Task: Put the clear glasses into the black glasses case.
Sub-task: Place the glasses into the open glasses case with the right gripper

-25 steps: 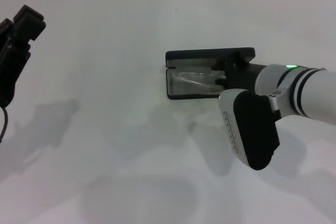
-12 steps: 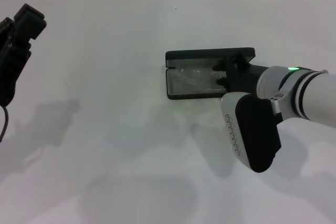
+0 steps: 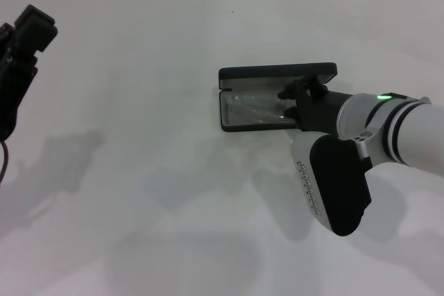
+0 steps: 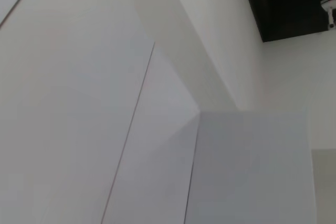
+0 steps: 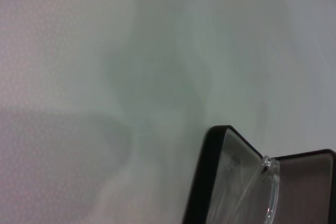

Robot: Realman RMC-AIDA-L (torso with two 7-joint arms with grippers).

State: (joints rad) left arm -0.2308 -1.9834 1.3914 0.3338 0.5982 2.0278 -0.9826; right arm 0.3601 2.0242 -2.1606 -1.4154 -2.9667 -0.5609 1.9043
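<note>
The black glasses case (image 3: 277,73) lies open on the white table, its lid standing at the far side. The clear glasses (image 3: 251,107) rest inside its grey-lined tray. My right gripper (image 3: 286,102) is at the right end of the tray, open, and its fingertips (image 3: 284,93) hold nothing. In the right wrist view the case rim (image 5: 206,182) and a clear hinge of the glasses (image 5: 268,167) show at the lower edge. My left gripper (image 3: 24,46) hangs parked far to the left, above the table.
White table (image 3: 139,157) all around the case. A tiled wall edge runs along the back. The left wrist view shows only pale walls and a dark ceiling patch (image 4: 294,3).
My right gripper has stayed at the right end of the tray. The glasses stay lying in the case. The left arm has hardly moved.
</note>
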